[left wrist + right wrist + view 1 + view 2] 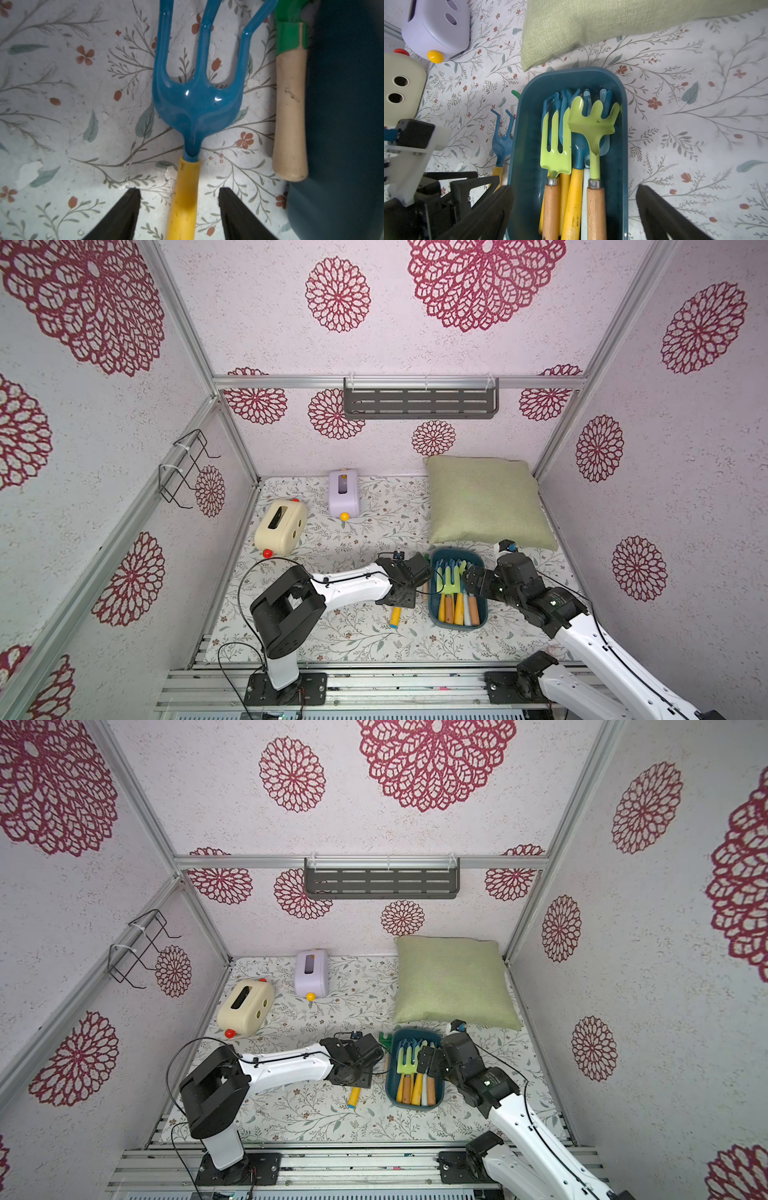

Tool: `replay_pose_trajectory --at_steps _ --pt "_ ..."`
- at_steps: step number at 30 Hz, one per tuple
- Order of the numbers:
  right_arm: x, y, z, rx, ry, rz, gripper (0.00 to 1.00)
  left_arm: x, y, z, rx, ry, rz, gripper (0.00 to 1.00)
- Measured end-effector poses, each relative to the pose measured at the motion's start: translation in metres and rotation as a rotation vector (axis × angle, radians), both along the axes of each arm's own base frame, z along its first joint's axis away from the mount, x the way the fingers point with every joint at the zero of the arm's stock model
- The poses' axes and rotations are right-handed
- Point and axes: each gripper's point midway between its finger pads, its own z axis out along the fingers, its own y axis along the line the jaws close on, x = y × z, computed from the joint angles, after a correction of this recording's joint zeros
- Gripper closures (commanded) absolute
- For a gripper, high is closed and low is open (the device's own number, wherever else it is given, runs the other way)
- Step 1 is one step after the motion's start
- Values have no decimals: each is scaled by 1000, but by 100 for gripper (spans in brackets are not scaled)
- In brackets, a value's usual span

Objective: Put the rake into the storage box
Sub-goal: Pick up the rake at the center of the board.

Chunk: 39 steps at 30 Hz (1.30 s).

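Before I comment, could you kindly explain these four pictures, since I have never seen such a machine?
Two white-and-black robot arms each end in a two-fingered gripper. Two pictures look down from overhead; two come from cameras on the wrists. On the floral table lie a dark teal plastic storage box holding toy garden tools, a green fabric cushion, a cream rounded toy box and a lilac toy box. The left gripper stands open astride the yellow handle of a blue three-pronged rake lying beside the box. The right gripper hangs open over the box. Neither holds anything.
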Motion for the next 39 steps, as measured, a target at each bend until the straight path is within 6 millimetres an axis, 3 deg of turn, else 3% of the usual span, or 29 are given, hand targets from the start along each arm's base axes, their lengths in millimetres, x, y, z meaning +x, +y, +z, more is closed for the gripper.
replay_pose_trajectory --at_steps 5,13,21,24,27,32,39 --pt "0 -3 2 -1 -10 -12 1 -1 2 -11 45 24 -1 54" --pt "1 -8 11 6 -46 -31 1 -1 5 -18 76 35 0 63" --pt "1 -9 11 6 -46 -35 1 1 9 -16 102 25 4 78" --pt "1 -9 11 7 -46 -35 1 2 11 -12 117 17 5 79" --pt "1 -10 12 9 -50 -39 1 3 15 -2 118 -3 6 79" --pt "1 -11 14 14 -59 -41 1 4 8 38 42 -60 1 79" --pt "0 -13 14 16 -56 -52 1 3 -37 86 -125 -111 -53 78"
